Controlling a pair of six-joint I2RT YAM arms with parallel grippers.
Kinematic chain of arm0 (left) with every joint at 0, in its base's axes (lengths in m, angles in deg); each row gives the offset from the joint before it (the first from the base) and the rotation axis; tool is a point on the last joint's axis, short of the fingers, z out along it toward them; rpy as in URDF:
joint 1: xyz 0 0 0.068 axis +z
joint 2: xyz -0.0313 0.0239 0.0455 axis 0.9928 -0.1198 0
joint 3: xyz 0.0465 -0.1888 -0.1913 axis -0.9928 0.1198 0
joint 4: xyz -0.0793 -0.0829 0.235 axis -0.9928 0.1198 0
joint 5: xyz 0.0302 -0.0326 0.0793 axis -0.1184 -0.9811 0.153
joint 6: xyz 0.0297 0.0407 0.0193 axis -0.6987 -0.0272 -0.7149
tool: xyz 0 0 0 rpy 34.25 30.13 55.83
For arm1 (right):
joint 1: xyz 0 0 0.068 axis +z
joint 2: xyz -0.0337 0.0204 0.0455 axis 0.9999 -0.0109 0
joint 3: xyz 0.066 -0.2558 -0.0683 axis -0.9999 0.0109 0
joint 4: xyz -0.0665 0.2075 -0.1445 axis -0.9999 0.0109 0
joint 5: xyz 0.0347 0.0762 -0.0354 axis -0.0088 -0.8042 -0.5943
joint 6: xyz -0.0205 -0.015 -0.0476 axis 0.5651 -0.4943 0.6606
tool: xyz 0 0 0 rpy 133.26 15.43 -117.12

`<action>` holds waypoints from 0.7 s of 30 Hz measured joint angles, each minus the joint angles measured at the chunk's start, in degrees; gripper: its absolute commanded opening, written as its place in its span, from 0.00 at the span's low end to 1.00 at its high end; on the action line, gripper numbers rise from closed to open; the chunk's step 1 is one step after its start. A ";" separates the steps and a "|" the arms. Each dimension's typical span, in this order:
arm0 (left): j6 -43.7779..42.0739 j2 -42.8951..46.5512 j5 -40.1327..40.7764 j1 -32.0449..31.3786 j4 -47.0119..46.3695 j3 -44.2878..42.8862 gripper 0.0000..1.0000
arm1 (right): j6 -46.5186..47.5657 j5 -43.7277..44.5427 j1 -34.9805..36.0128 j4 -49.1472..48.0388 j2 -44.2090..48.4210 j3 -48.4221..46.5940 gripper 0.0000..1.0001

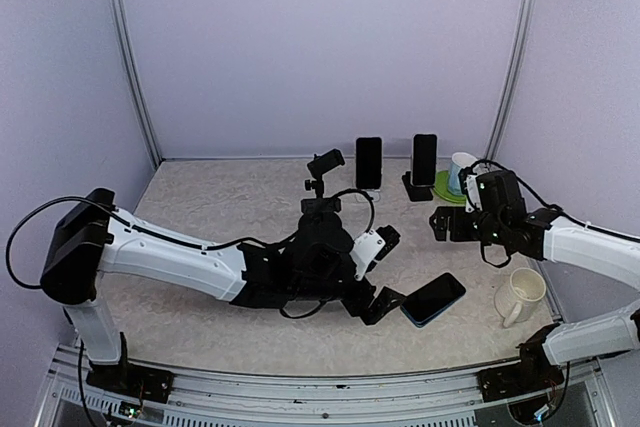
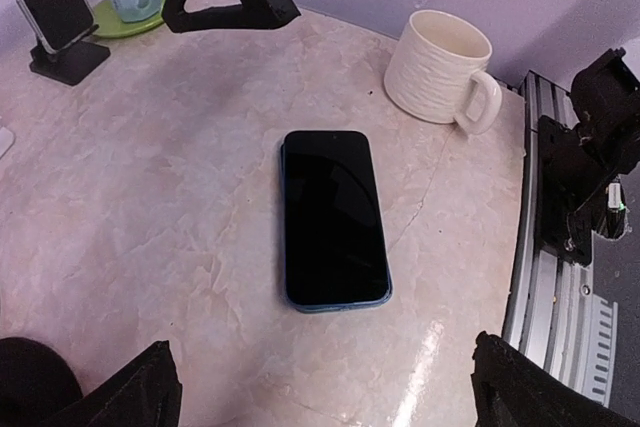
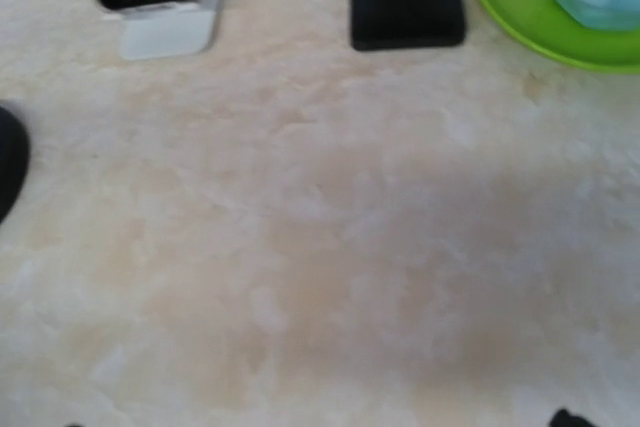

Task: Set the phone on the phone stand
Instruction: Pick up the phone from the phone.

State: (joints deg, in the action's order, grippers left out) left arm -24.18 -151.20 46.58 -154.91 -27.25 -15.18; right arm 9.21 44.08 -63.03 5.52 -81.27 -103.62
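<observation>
Phone (image 2: pixel 335 219) is laid flat on the surface (image 2: pixel 150 197). The left pincer (image 2: pixel 325 387) is held wide open just by it. The right pincer (image 1: pixel 442 224) is opened too, nothing gripped.

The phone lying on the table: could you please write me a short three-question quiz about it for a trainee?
1. True or false: the phone lies flat on the table, held by no gripper.
2. What stands nearest the phone? A) white mug B) green plate C) black stand
3. Fill in: the left gripper is ____.
Key: 1 true; 2 A; 3 open.
</observation>
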 measured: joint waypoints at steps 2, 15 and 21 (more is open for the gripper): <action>0.00 -3.50 -0.83 0.24 1.25 -4.17 0.99 | -0.15 -0.02 -0.79 0.04 0.55 0.74 1.00; 2.03 -16.79 -1.60 0.24 13.07 -22.84 0.99 | -1.11 0.68 -2.47 -0.42 6.88 1.64 1.00; 2.01 -21.62 -1.81 0.66 16.59 -29.55 0.99 | -1.16 0.55 -2.73 -0.81 7.06 2.16 1.00</action>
State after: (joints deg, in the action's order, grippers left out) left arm -22.17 -172.81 44.76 -154.25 -10.66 -44.73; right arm 8.05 44.63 -65.76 4.71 -74.21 -101.45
